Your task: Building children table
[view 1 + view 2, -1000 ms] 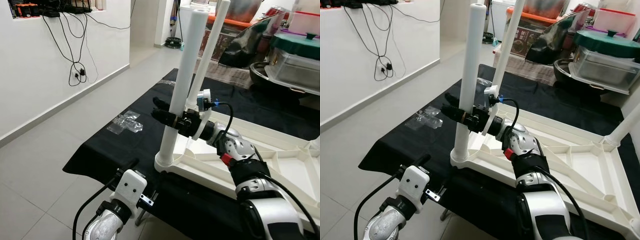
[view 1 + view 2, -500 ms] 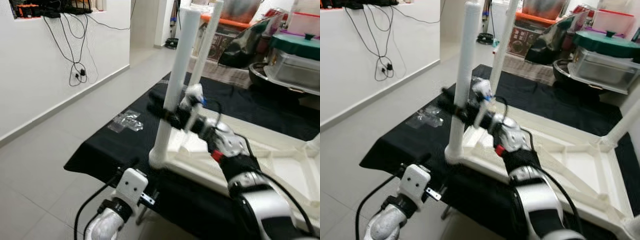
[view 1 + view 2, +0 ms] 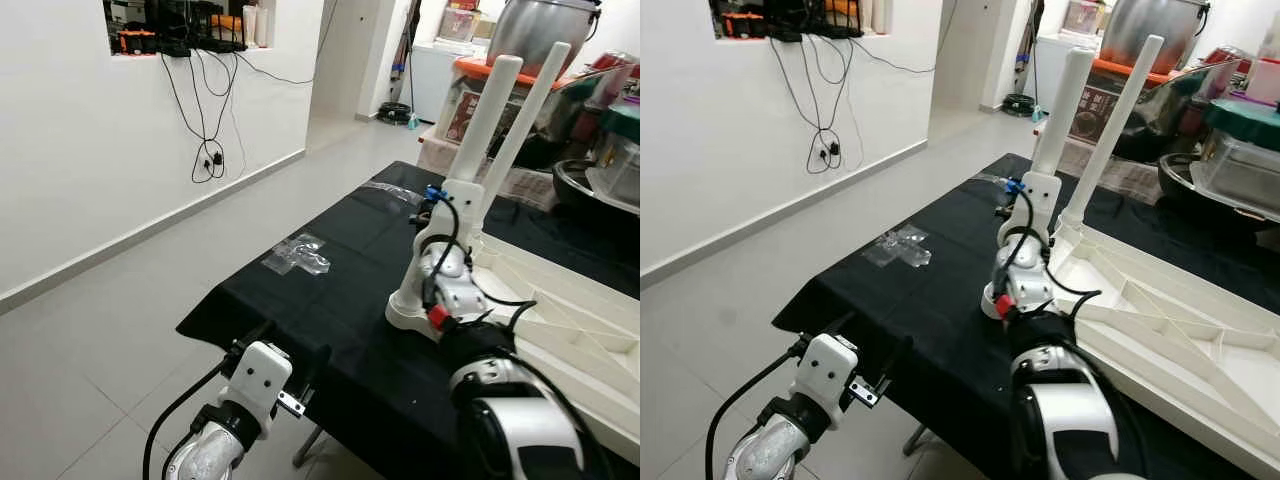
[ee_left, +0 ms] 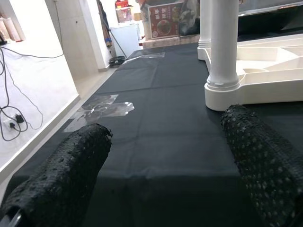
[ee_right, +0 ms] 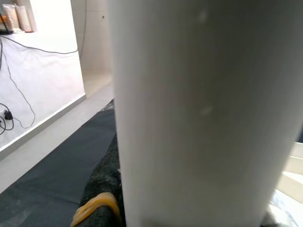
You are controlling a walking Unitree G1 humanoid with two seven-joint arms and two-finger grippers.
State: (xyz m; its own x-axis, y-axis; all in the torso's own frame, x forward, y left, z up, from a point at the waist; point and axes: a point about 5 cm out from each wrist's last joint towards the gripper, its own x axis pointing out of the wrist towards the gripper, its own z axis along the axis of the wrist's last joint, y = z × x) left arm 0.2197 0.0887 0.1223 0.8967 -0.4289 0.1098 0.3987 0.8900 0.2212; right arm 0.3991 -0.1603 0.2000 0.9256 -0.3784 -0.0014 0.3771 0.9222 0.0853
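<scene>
Gripping one of two upright legs (image 3: pixel 492 120), apparently: right pincer (image 3: pixel 432 216); left pincer (image 4: pixel 165 175) agape, empty.

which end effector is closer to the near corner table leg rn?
Right. The right end effector is up against the near white leg, fingers alongside it. The left end effector hangs open at the black cloth's near edge, apart from the leg.

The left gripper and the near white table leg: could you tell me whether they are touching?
Apart. In the left wrist view, black cloth shows between the left gripper and the leg.
</scene>
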